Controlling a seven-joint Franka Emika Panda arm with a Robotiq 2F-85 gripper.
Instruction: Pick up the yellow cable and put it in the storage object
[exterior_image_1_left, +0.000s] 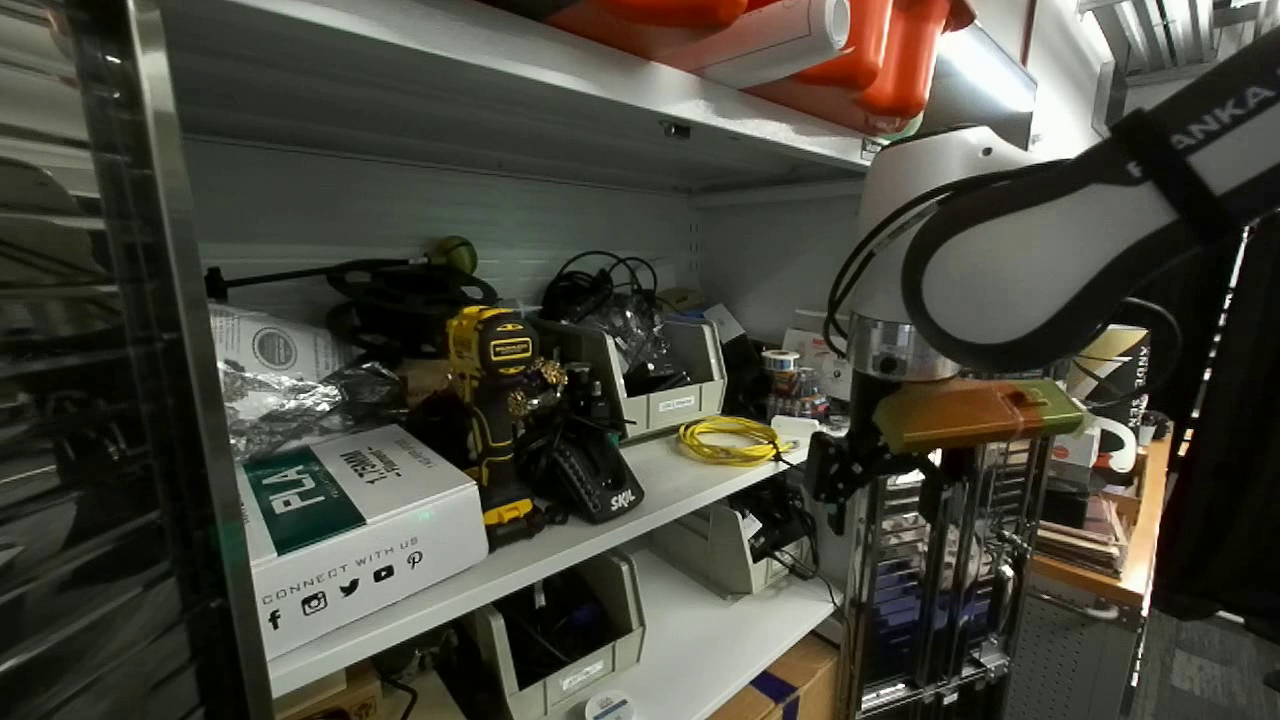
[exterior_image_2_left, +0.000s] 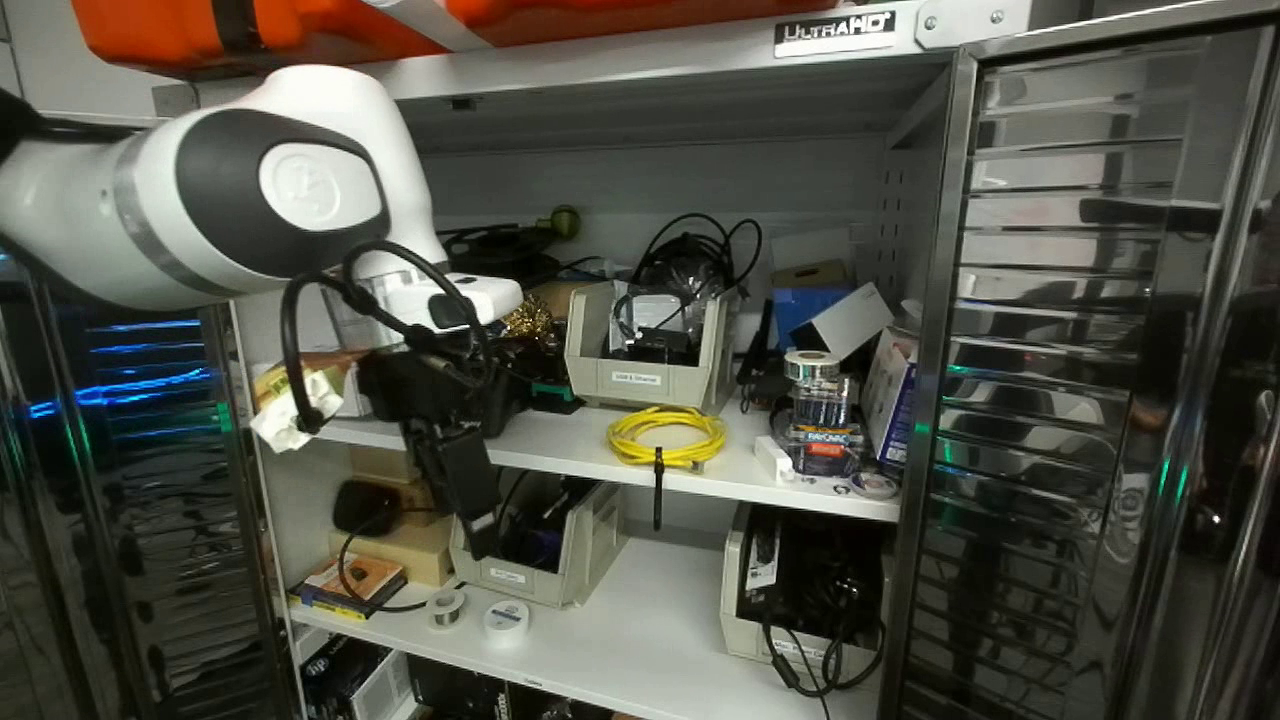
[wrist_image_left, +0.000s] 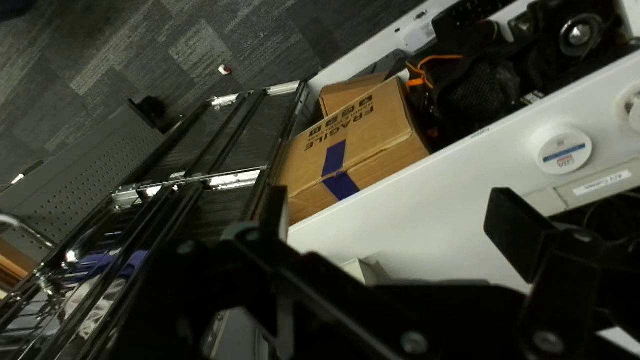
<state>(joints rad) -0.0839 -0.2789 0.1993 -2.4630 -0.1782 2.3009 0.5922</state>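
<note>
The yellow cable (exterior_image_1_left: 735, 441) lies in a loose coil on the middle shelf, near its front edge. It also shows in an exterior view (exterior_image_2_left: 665, 437), with a black strap hanging from it over the edge. A whitish-grey open-top bin (exterior_image_1_left: 675, 408) stands right behind the coil and holds black cords and clear plastic bags; it shows in both exterior views (exterior_image_2_left: 640, 380). Similar bins stand on the shelf below. My gripper (exterior_image_1_left: 885, 505) hangs in front of the shelves, apart from the coil. In the wrist view the gripper (wrist_image_left: 395, 220) is open and empty; the cable is out of that view.
A white-and-green box (exterior_image_1_left: 370, 500), a yellow-black drill (exterior_image_1_left: 490, 400) and a black charger (exterior_image_1_left: 590, 475) stand on the middle shelf. Battery packs (exterior_image_2_left: 825, 430) stand beside the coil. Two bins (exterior_image_2_left: 545, 550) (exterior_image_2_left: 740, 600) stand on the lower shelf. A metal door (exterior_image_2_left: 1080, 350) stands open.
</note>
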